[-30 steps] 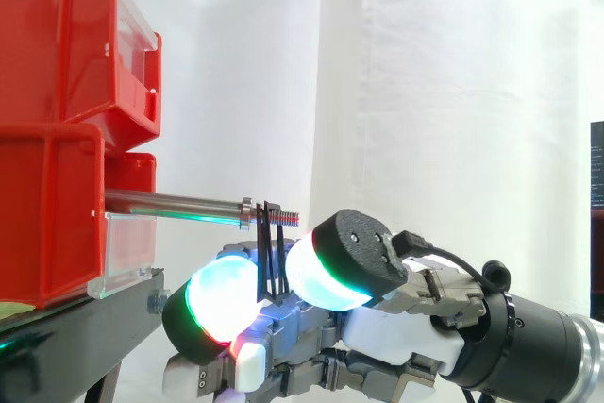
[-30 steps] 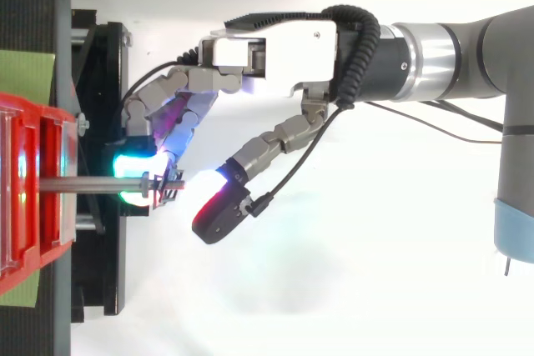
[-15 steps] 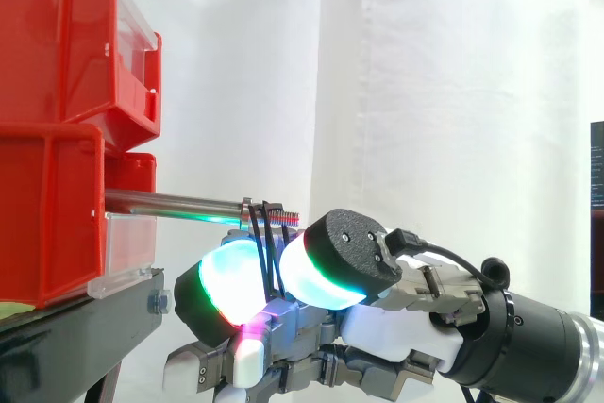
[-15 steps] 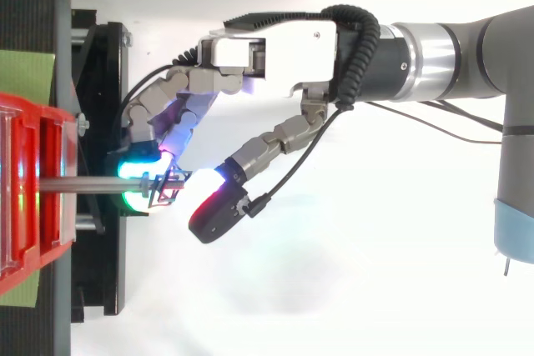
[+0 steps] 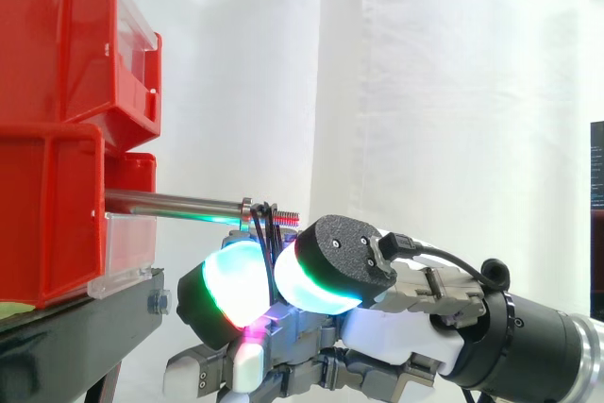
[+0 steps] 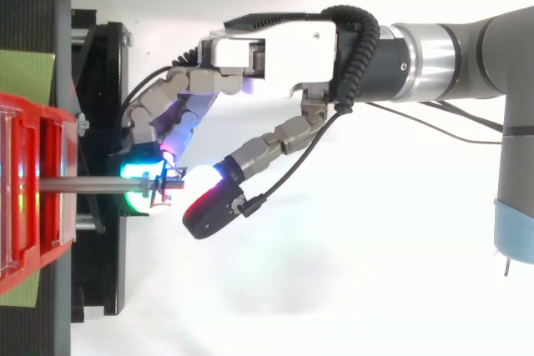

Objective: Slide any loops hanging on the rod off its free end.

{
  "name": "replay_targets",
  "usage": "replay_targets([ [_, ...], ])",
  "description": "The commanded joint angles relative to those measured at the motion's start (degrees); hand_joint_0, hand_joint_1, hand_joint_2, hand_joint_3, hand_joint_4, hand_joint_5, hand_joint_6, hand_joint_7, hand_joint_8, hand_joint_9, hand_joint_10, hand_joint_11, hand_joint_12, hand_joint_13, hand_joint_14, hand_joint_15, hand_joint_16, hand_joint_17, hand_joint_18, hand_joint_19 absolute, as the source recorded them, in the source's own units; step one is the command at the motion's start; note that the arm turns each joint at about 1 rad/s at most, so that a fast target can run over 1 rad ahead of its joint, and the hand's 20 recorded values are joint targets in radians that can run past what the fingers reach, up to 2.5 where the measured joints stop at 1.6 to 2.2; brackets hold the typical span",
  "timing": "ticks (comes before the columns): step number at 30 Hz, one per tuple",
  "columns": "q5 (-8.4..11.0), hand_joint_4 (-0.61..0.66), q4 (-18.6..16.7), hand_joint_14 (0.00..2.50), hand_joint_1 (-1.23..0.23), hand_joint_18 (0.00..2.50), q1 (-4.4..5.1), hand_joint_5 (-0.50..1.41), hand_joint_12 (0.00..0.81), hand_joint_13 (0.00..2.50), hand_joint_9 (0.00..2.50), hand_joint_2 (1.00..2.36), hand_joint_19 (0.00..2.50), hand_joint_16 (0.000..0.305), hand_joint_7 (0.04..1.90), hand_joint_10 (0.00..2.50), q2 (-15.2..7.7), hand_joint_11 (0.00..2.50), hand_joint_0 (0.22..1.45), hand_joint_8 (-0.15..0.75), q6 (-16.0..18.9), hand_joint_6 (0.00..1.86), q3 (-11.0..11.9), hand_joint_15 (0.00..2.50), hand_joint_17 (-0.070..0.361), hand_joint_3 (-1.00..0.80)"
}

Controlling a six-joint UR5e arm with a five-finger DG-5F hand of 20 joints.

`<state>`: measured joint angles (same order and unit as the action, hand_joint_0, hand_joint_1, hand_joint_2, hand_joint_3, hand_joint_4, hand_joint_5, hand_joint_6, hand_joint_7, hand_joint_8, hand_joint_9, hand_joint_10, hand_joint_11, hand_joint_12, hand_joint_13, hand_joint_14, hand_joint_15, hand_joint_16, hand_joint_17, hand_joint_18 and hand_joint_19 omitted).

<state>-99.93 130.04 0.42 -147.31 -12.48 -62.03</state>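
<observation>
A steel rod [image 5: 179, 203] sticks out level from the red bins toward the right, ending in a threaded tip. Thin black loops [image 5: 265, 226] hang on that threaded end, just past a small collar. My hand [image 5: 401, 323] reaches in from the right, below the rod. Two of its glowing fingertips [image 5: 234, 282] press together from either side of the hanging loops, pinching them under the rod. From above, the loops [image 6: 163, 187] sit at the rod's [image 6: 92, 183] free end, between the pads of the hand [image 6: 267, 47].
Stacked red bins [image 5: 57, 44] stand at the left on a black stand [image 5: 75, 327], with a clear plastic front under the rod. A white curtain hangs behind. In the top view, green strips [image 6: 25, 72] lie beside the bins.
The thumb pad has closed in toward the other pad, squeezing the loops. The loops have bunched together but have not moved along the threaded tip toward the free end.
</observation>
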Motion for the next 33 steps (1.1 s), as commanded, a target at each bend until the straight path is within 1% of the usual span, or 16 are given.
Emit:
replay_targets([
  [1, 0.00, 0.09, 0.0, 0.00, -0.72, 0.76, -0.06, -0.18, 0.307, 0.71, 0.94, 1.02, 0.36, 0.042, 1.10, 0.01, -0.1, 0.36, 0.61, 0.304, 0.0, 0.90, -0.2, 0.11, 0.096, -0.06],
  [9, -0.26, 0.10, 0.7, 0.00, -0.71, 0.77, -0.33, -0.18, 0.316, 0.72, 0.95, 1.02, 0.35, 0.044, 1.08, 0.01, 0.1, 0.35, 0.61, 0.314, 0.4, 0.90, -0.6, 0.10, 0.099, -0.06],
  [11, -0.79, 0.11, 0.9, 0.00, -0.71, 0.77, -0.42, -0.18, 0.315, 0.71, 0.94, 1.02, 0.35, 0.044, 1.08, 0.01, 0.1, 0.36, 0.61, 0.314, 0.4, 0.91, -0.6, 0.11, 0.099, -0.07],
  [14, -2.81, 0.10, 1.7, 0.00, -0.71, 0.77, -0.59, -0.18, 0.316, 0.72, 0.95, 1.02, 0.35, 0.044, 1.08, 0.01, 0.5, 0.35, 0.61, 0.317, 0.2, 0.91, -0.6, 0.10, 0.100, -0.06],
  [15, -3.69, 0.11, 2.3, 0.00, -0.71, 0.77, -0.59, -0.18, 0.318, 0.71, 0.95, 1.02, 0.35, 0.044, 1.07, 0.01, 0.8, 0.35, 0.61, 0.317, 0.2, 0.91, -0.6, 0.10, 0.100, -0.06],
  [18, -4.83, 0.11, 4.4, 0.00, -0.71, 0.77, -0.86, -0.18, 0.317, 0.71, 0.95, 1.02, 0.35, 0.045, 1.07, 0.01, 1.6, 0.35, 0.61, 0.318, -0.3, 0.91, -0.6, 0.10, 0.101, -0.06],
  [20, -4.83, 0.11, 5.3, 0.00, -0.71, 0.77, -0.94, -0.18, 0.316, 0.71, 0.95, 1.02, 0.35, 0.045, 1.07, 0.01, 1.9, 0.35, 0.61, 0.319, -0.5, 0.91, -0.6, 0.10, 0.101, -0.07],
  [22, -4.92, 0.11, 7.4, 0.00, -0.71, 0.77, -1.12, -0.18, 0.317, 0.71, 0.95, 1.02, 0.36, 0.045, 1.06, 0.01, 2.5, 0.36, 0.61, 0.319, -1.2, 0.91, -0.6, 0.10, 0.101, -0.07],
  [24, -4.92, 0.11, 8.2, 0.00, -0.71, 0.77, -1.12, -0.18, 0.315, 0.71, 0.95, 1.02, 0.35, 0.045, 1.06, 0.01, 2.6, 0.35, 0.61, 0.318, -1.6, 0.91, -0.7, 0.10, 0.101, -0.07],
  [27, -5.01, 0.11, 10.6, 0.00, -0.71, 0.77, -1.30, -0.18, 0.314, 0.70, 0.95, 1.02, 0.35, 0.045, 1.06, 0.01, 3.8, 0.36, 0.61, 0.319, -2.5, 0.90, -1.0, 0.10, 0.101, -0.07],
  [28, -5.01, 0.11, 11.0, 0.00, -0.71, 0.77, -1.30, -0.18, 0.314, 0.70, 0.95, 1.02, 0.35, 0.045, 1.06, 0.01, 4.0, 0.35, 0.61, 0.319, -2.6, 0.90, -1.3, 0.10, 0.101, -0.07],
  [29, -5.01, 0.11, 12.1, 0.00, -0.71, 0.77, -1.30, -0.18, 0.315, 0.70, 0.95, 1.02, 0.35, 0.045, 1.06, 0.01, 5.2, 0.35, 0.61, 0.320, -3.2, 0.90, -2.5, 0.10, 0.101, -0.07],
  [30, -5.01, 0.11, 12.1, 0.00, -0.70, 0.77, -1.30, -0.18, 0.315, 0.70, 0.95, 1.02, 0.35, 0.045, 1.06, 0.01, 5.2, 0.35, 0.61, 0.320, -3.2, 0.90, -2.5, 0.10, 0.101, -0.07],
  [31, -4.92, 0.11, 12.6, 0.00, -0.71, 0.77, -1.30, -0.18, 0.314, 0.70, 0.95, 1.02, 0.36, 0.045, 1.06, 0.01, 6.8, 0.36, 0.61, 0.320, -3.6, 0.90, -4.2, 0.10, 0.101, -0.08],
  [32, -4.83, 0.11, 12.6, 0.00, -0.70, 0.77, -1.21, -0.18, 0.314, 0.70, 0.95, 1.02, 0.36, 0.045, 1.06, 0.01, 7.2, 0.36, 0.61, 0.317, -3.8, 0.90, -4.9, 0.09, 0.101, -0.08],
  [33, -4.74, 0.11, 12.8, 0.00, -0.70, 0.77, -1.03, -0.18, 0.315, 0.70, 0.95, 1.02, 0.35, 0.045, 1.06, 0.01, 8.4, 0.35, 0.61, 0.320, -4.3, 0.90, -6.2, 0.09, 0.101, -0.08],
])
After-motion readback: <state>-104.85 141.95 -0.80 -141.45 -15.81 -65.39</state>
